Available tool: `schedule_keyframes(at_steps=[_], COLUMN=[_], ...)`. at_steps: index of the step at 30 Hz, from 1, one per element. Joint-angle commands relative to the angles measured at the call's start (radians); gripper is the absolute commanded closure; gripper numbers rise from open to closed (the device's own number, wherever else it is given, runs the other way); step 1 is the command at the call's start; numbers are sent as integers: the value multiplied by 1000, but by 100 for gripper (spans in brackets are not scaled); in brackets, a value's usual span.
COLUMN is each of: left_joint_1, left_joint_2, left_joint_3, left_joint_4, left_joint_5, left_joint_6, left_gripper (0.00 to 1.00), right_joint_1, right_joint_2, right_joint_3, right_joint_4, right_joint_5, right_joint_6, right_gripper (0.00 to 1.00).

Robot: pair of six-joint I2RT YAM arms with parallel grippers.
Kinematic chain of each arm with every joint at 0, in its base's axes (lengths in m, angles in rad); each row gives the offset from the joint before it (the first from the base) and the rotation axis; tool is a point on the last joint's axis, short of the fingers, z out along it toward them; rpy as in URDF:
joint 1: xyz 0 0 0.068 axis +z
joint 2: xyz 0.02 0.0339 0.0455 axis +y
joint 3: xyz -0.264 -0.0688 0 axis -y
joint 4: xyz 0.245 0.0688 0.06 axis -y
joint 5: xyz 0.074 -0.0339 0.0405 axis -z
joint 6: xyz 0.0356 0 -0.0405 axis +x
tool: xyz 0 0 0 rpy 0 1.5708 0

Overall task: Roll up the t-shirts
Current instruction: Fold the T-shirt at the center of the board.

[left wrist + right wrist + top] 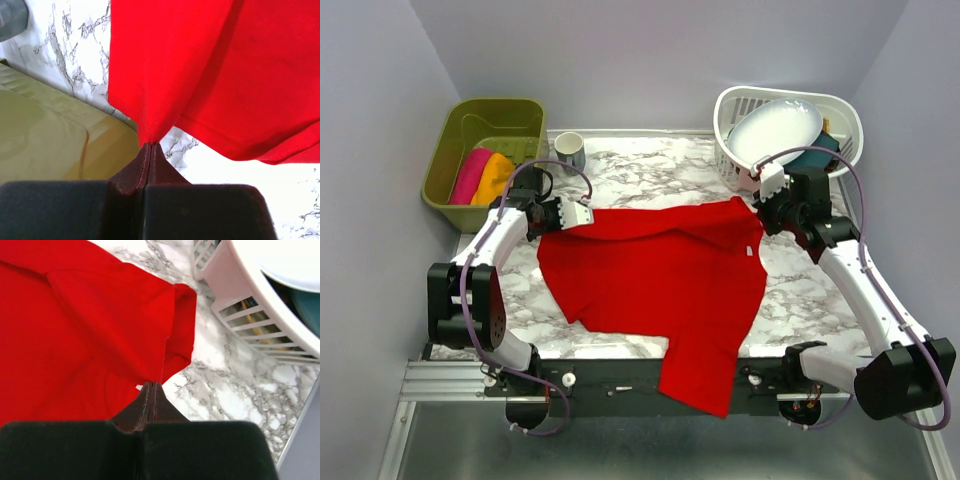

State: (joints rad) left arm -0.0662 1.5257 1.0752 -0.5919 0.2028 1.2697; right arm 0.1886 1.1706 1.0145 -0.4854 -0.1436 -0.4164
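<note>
My left pincer (582, 213): pressed together, pinching the far-left edge of the red tee (660, 270); in my left wrist view the cloth fans out from the tips.
My right pincer (767, 183): pressed together too, pinching the tee's far-right corner; in my right wrist view a folded flap of red runs straight into the closed tips.
Red tee: spread across the middle of the worktop (640, 170), with its far edge strung between my 2 pincers. 1 long part hangs over the near edge, between my arm bases. A small white label (748, 250) shows on the right side.
Lie of the cloth: mostly flat, with creases running from each pinch toward the middle.
Bin (450, 150): olive green, at the far-left corner, just beside my left pincer.
Bin contents: a pink tee (470, 175) and an orange tee (495, 178), side by side, touching, both bundled up.
Mug (569, 150): upright on the worktop, just right of the bin, apart from the red tee.
Basket (845, 115): white and slatted, at the far-right corner, close behind my right pincer.
Basket contents: a white plate (775, 130) leaning inside, with a teal dish (817, 157) partly hidden under it.
</note>
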Motion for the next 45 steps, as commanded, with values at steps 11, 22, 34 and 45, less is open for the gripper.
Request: schedule_keyframes(at_steps=[11,22,34,45], left_joint_1=[-18,-27,-50,-66], left_joint_2=[-4,11,31,-53], left_joint_3=[-40,-95,-141,-69], left_joint_4=[-63,-56,-28,-144], left_joint_5=[-29,-65,-103,-66], left_joint_6=[39,48,43,0], left_gripper=[100,100,100,79], right_joint_1=[3,3,3,0], right_joint_2=[-104,-152,-181,-160], right_joint_3=[-47,-91,-111,94], right_joint_4=[-183,-252,-285,-351], right_joint_5=[-57,-116,-169,-177], right_joint_6=[171,249,304,298], right_gripper=[100,99,100,57])
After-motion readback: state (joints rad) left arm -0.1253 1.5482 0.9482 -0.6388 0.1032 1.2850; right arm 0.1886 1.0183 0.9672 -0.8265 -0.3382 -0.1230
